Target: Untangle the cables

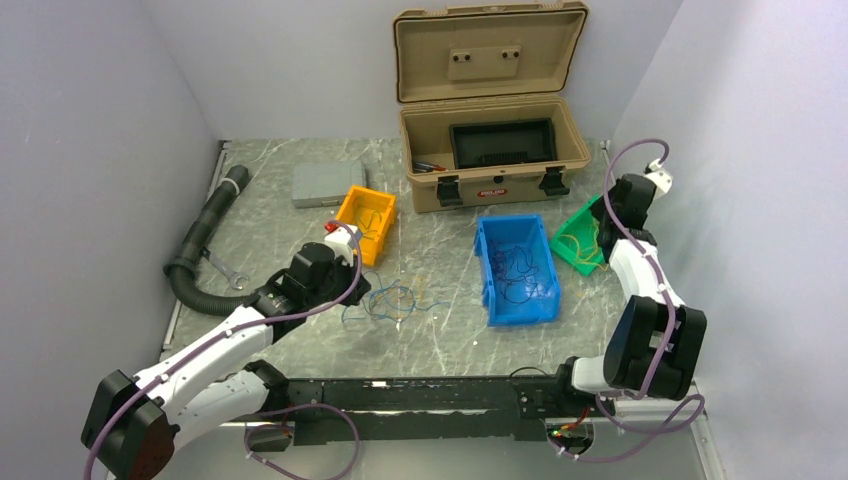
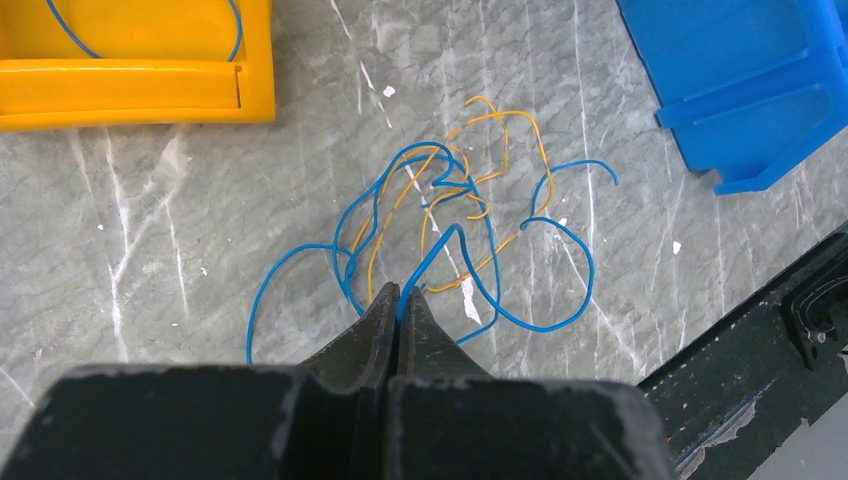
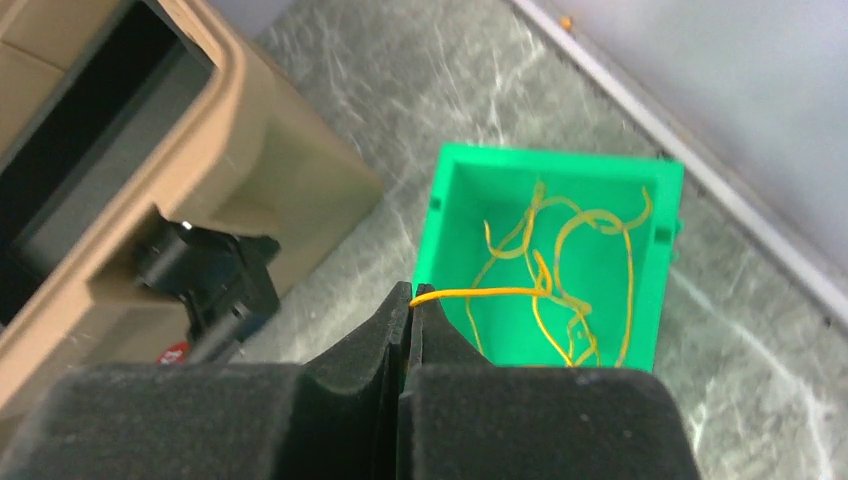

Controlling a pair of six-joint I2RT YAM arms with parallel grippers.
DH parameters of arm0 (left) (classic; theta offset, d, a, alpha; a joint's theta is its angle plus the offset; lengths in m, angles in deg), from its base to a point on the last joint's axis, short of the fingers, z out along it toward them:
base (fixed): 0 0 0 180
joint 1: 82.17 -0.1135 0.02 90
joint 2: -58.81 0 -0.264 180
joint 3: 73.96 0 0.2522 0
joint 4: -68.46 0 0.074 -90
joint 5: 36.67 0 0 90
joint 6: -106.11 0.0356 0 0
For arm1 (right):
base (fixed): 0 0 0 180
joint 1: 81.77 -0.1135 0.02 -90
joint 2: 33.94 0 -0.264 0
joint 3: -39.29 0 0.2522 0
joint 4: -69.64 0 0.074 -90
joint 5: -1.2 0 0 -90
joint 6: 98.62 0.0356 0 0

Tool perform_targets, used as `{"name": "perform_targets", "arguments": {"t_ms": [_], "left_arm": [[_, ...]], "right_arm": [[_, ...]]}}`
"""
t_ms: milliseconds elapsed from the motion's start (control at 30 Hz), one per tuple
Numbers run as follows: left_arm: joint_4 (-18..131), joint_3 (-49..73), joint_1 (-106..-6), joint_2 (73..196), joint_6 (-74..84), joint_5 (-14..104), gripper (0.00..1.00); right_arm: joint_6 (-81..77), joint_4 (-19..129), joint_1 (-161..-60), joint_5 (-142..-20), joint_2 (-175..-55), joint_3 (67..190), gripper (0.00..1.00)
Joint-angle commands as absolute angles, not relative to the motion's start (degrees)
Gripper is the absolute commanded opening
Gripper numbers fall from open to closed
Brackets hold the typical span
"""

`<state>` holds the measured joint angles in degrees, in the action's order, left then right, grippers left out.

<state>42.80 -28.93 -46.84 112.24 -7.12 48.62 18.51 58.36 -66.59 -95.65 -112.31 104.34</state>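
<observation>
A tangle of thin blue and yellow cables (image 2: 460, 215) lies on the marble table (image 1: 440, 330) in front of my left arm; it shows in the top view as the cables (image 1: 385, 300). My left gripper (image 2: 402, 293) is shut, pinching a blue wire of that tangle at its tips. My right gripper (image 3: 411, 293) is shut on one yellow wire (image 3: 480, 292) that runs into the green bin (image 3: 455, 195), where more yellow wires (image 3: 585, 270) lie. The green bin (image 1: 580, 238) stands at the right, and my right gripper is above it.
A blue bin (image 1: 516, 270) with dark and blue wires lies right of the tangle. An orange bin (image 1: 366, 222) with a blue wire stands behind it. An open tan case (image 1: 490, 140) sits at the back, a black corrugated hose (image 1: 205, 240) and a wrench (image 1: 226, 270) at the left.
</observation>
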Motion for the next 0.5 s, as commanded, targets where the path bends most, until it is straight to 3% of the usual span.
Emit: {"name": "perform_targets", "arguments": {"t_ms": [0, 467], "left_arm": [[44.02, -27.13, -46.66, 111.43, -6.67, 47.38, 0.00], [43.58, -29.90, -46.63, 105.49, -8.36, 47.62, 0.00]], "right_arm": [[24.25, 61.07, -66.10, -94.67, -109.45, 100.61, 0.00], [30.64, 62.93, -61.59, -89.22, -119.06, 95.44, 0.00]]}}
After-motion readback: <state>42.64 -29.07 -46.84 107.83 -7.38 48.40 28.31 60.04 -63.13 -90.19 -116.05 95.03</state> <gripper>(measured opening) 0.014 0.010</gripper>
